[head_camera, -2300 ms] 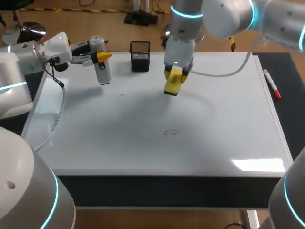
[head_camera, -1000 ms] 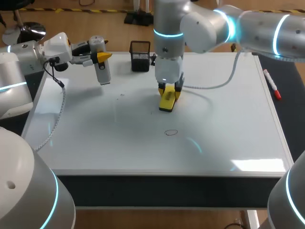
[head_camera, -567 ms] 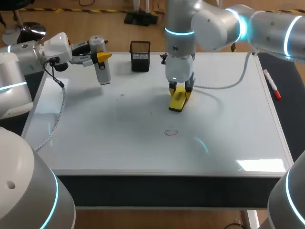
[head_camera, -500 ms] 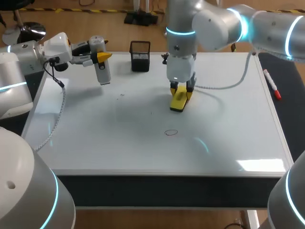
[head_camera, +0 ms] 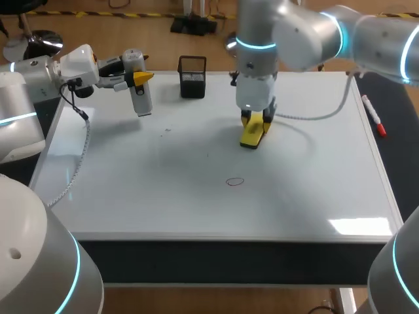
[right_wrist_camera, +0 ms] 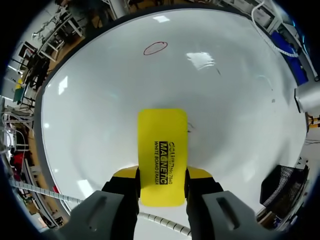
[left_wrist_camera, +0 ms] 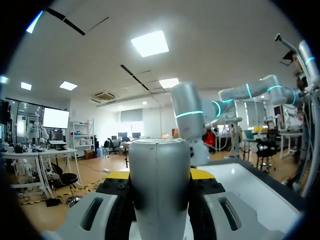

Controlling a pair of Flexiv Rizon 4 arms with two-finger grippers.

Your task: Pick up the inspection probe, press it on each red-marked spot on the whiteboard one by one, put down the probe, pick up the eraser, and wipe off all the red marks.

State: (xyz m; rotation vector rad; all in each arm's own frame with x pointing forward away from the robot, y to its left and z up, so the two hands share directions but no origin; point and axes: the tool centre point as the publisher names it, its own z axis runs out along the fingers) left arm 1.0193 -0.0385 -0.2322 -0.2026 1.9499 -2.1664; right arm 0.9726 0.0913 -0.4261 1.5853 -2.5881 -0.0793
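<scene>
My right gripper (head_camera: 255, 122) is shut on the yellow eraser (head_camera: 252, 133), which points down onto the whiteboard (head_camera: 314, 170) behind its middle. The wrist view shows the eraser (right_wrist_camera: 162, 150) clamped between the yellow-tipped fingers of that gripper (right_wrist_camera: 162, 175), with one red oval mark (right_wrist_camera: 155, 48) ahead of it. In the head view that mark (head_camera: 235, 182) lies nearer the front edge than the eraser. My left gripper (head_camera: 134, 78) hangs over the back left corner, shut on the white inspection probe (head_camera: 141, 91). The probe (left_wrist_camera: 160, 185) fills the gap between the fingers.
A black mesh cup (head_camera: 192, 76) stands at the back edge, between the two grippers. A red-capped marker (head_camera: 374, 116) lies on the dark strip right of the whiteboard. A cable (head_camera: 78, 157) hangs from the left arm along the board's left side.
My right arm came down from above the board and slid the eraser to the right and slightly back. The left arm and probe have not moved.
</scene>
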